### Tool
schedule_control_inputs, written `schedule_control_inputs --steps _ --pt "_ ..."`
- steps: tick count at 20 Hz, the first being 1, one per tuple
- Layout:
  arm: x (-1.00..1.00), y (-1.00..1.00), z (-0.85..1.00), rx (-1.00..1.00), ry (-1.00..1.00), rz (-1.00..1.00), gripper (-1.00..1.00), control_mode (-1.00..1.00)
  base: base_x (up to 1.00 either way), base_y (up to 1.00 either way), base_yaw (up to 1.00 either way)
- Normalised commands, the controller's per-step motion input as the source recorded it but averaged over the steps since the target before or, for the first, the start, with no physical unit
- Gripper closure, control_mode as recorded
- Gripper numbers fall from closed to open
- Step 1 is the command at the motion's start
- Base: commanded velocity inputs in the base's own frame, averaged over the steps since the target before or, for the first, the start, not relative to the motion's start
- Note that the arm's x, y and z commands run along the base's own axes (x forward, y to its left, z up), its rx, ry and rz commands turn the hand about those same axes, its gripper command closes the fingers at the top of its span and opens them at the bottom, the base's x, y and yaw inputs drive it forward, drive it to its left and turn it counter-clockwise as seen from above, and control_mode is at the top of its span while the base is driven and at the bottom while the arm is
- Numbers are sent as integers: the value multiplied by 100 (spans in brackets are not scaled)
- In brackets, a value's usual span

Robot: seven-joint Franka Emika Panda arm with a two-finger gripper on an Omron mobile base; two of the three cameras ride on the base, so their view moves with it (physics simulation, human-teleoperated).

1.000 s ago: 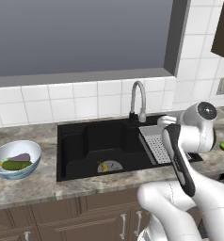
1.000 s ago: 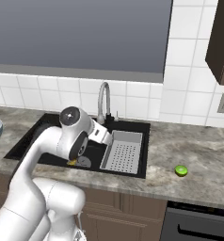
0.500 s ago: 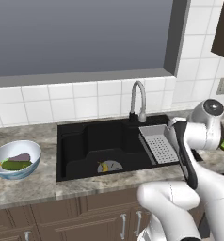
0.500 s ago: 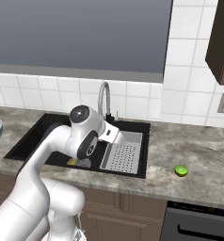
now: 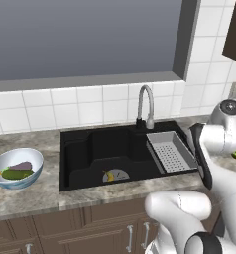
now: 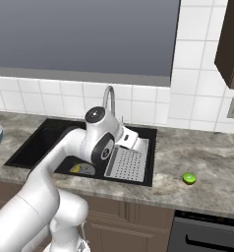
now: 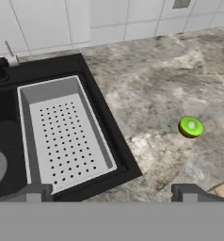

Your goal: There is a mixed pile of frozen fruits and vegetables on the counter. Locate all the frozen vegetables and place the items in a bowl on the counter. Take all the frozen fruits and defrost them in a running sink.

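Just one lime (image 7: pixel 191 127), one banana (image 5: pixel 109 176).

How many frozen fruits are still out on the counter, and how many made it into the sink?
1 on the counter: the lime, right of the sink. 1 in the sink: the banana, by the drain. The arm blocks part of the basin, so something could be hidden there.

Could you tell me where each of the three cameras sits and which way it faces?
Left base view: behind the arm on its left, looking forward and down at the sink and bowl; the arm rises at lower right.
Right base view: behind on the right, looking at the sink and the lime; the arm rises from lower left.
Hand view: on the hand, looking down past the open gripper at the tray and lime.
Shared: both base views show the sink, faucet and banana.
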Motion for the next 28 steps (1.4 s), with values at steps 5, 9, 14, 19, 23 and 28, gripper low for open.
schedule_control_inputs --steps 5,9,14,19,23,28 --pt "-7 -48 0 -2 5 -4 -100 -100 0 0 0" --pt "-1 -43 0 0 8 -5 -100 -100 0 0 0" --pt "0 -43 0 1 10 -5 -100 -100 0 0 0" --pt "0 -39 0 1 8 -6 -100 -100 0 0 0" --pt "0 -26 -8 3 2 -4 -100 -100 0 0 0" --pt "0 -17 -10 7 3 -2 -100 -100 0 0 0"
